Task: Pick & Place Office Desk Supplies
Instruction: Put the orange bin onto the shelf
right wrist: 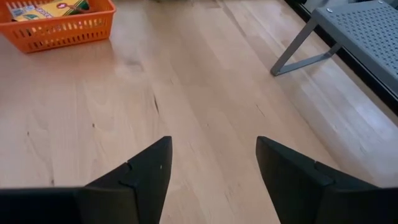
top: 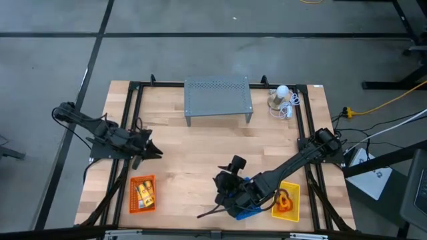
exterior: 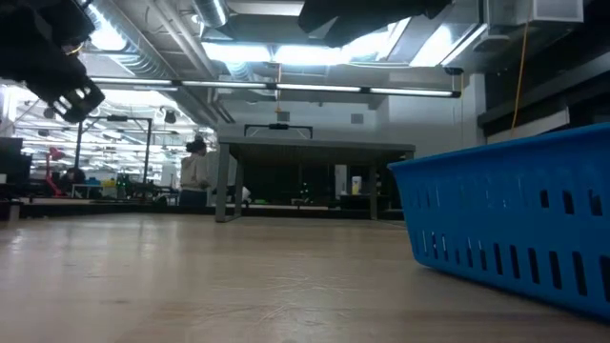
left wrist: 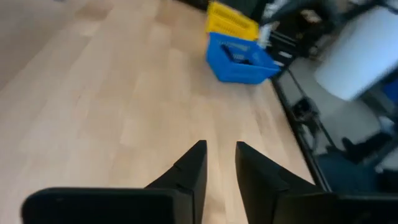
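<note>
Worktop (top: 200, 153) of pale wood is carrying everything, black frame around it. Left gripper (top: 152, 151) is hovering over the bare left-middle of the worktop, its fingers (left wrist: 189, 171) sitting nearly closed with a narrow gap, holding nothing. Orange basket (top: 142, 193) is sitting near the front left edge, just in front of the left gripper, with yellow-orange packets (top: 144, 192) lying inside it; the right wrist view is showing the same packets (right wrist: 53, 9) in that basket. Grey perforated shelf (top: 218, 98) is standing at the back centre. Right gripper (top: 222, 181) is hanging over the front centre, above the wood just left of the blue basket (top: 248, 212), its fingers (right wrist: 149, 171) spread wide and holding nothing. Blue basket is lying partly under the right arm, contents cannot be told. Yellow basket (top: 288, 200) is touching the blue one on its right, orange loops (top: 285, 202) lying inside. White bulb with cord (top: 283, 100) is resting at the back right corner.
</note>
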